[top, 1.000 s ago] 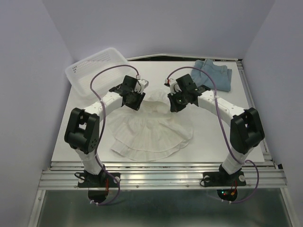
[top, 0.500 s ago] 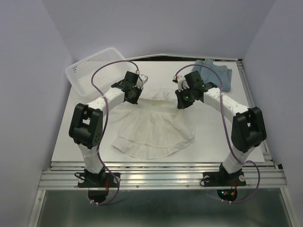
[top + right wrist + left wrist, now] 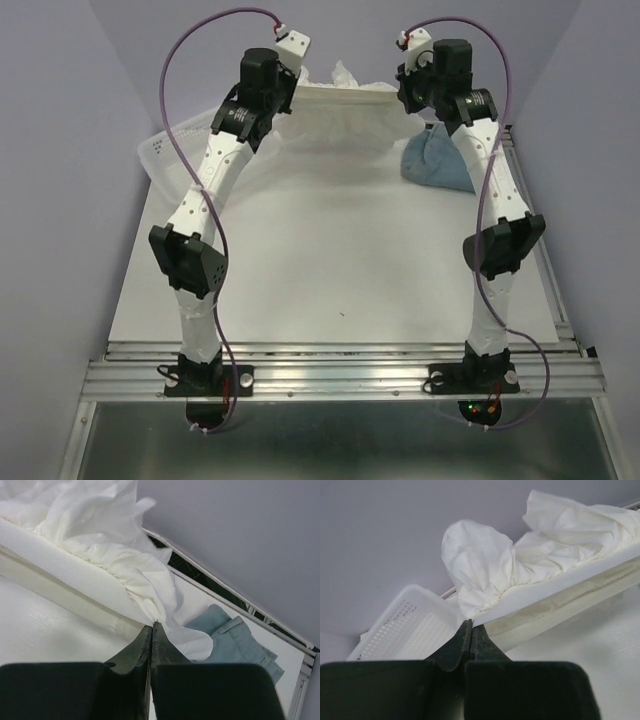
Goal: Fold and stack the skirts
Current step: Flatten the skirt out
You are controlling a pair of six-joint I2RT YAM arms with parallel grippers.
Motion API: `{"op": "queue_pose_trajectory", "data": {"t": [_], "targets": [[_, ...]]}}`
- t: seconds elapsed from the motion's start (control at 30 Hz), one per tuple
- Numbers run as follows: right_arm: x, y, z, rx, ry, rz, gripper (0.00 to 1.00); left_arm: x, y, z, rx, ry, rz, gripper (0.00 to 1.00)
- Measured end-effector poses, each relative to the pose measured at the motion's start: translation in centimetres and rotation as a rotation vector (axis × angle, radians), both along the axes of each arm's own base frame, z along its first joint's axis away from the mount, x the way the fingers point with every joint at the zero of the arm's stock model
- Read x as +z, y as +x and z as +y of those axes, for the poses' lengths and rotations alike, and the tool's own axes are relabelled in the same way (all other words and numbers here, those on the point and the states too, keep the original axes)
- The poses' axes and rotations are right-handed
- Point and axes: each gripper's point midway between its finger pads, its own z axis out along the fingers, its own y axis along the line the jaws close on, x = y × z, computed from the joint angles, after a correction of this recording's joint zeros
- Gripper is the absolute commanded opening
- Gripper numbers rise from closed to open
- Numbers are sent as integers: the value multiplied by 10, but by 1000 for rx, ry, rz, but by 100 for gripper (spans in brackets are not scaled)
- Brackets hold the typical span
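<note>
Both arms are stretched up and out toward the far side of the table point(image 3: 340, 270), wrists high above it. Left gripper point(image 3: 471, 626): jaws pressed together with no gap showing, pinching one end of the waistband of the white skirt point(image 3: 345, 105). Right gripper point(image 3: 152, 625): jaws likewise pressed together, pinching the other end of the same waistband. White skirt: hangs in the air between the two grippers, its waistband pulled into a straight, taut band from one to the other. In both wrist views thin crumpled cloth bunches in soft folds along one side of the band next to the fingertips. In the top view the gathered, tiered cloth drops below the band toward the far edge of the table; cannot tell whether its lower edge touches the surface. Blue-grey skirt point(image 3: 435, 165): lies crumpled on the table at the far right corner, partly hidden behind the right arm's forearm, apart from both grippers; the right wrist view shows a folded hem edge of it beneath the hanging white cloth. White mesh basket point(image 3: 415, 630): sits at the far left of the table by the wall, partly hidden in the top view by the left arm. The near and middle parts of the table show as plain white surface
</note>
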Motion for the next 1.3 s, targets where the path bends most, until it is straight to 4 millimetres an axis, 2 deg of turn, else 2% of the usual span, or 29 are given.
{"op": "queue_pose_trajectory", "data": {"t": [0.03, 0.07, 0.17, 0.23, 0.27, 0.37, 0.43, 0.47, 0.5, 0.53, 0.57, 0.63, 0.67, 0.73, 0.8, 0.83, 0.87, 0.9, 0.93, 0.97, 1.0, 1.03, 1.17, 1.23, 1.3], "targets": [[7, -4, 0, 5, -10, -18, 1, 4, -2, 1, -3, 3, -14, 0], [5, -11, 0, 18, -21, -27, 1, 2, -8, 3, -10, 11, -21, 0], [-16, -46, 0, 68, -39, 39, 1, -25, -35, 10, -35, 40, 30, 0], [-41, -75, 3, 134, -48, 94, 1, -63, -59, 14, -64, 56, 96, 0], [-48, -81, 4, 151, -50, 108, 1, -88, -73, 17, -79, 68, 144, 0], [-104, -115, 9, 239, -70, 220, 1, -155, -101, 17, -130, 78, 258, 0], [-164, -145, 12, 305, -96, 354, 1, -220, -133, 18, -187, 92, 397, 0], [-186, -156, 13, 326, -105, 400, 1, -257, -155, 18, -219, 103, 490, 0], [-215, -173, 13, 355, -120, 467, 1, -281, -171, 19, -239, 111, 557, 0], [-251, -202, 12, 390, -138, 570, 1, -301, -188, 18, -266, 116, 613, 0], [-266, -218, 11, 415, -149, 616, 1, -318, -205, 17, -296, 121, 666, 0], [-297, -260, 12, 486, -174, 735, 1, -337, -232, 12, -361, 135, 730, 0], [-304, -275, 14, 519, -181, 770, 1, -341, -240, 9, -391, 141, 741, 0], [-305, -290, 16, 567, -192, 779, 6, -340, -251, 6, -435, 152, 734, 0], [-292, -302, 20, 619, -202, 744, 10, -326, -260, 4, -489, 161, 682, 11], [-286, -304, 21, 633, -205, 722, 15, -318, -263, 4, -507, 166, 657, 21], [-277, -307, 22, 650, -209, 695, 35, -301, -267, 2, -541, 175, 600, 34], [-263, -311, 24, 672, -216, 649, 49, -291, -268, 1, -555, 174, 569, 40], [-252, -315, 25, 683, -219, 618, 62, -276, -270, -1, -580, 179, 517, 62], [-245, -317, 25, 693, -225, 594, 77, -260, -273, -2, -606, 187, 457, 71], [-239, -320, 24, 699, -227, 578, 79, -248, -276, -3, -620, 181, 420, 73], [-232, -324, 22, 704, -231, 567, 81, -232, -279, -2, -638, 185, 364, 80], [-214, -327, 16, 712, -264, 522, 84, -194, -292, 2, -670, 189, 230, 83], [-212, -327, 10, 715, -301, 505, 86, -189, -297, 5, -686, 210, 209, 84], [-214, -329, 6, 720, -331, 495, 86, -195, -303, 8, -727, 264, 201, 84]]}}
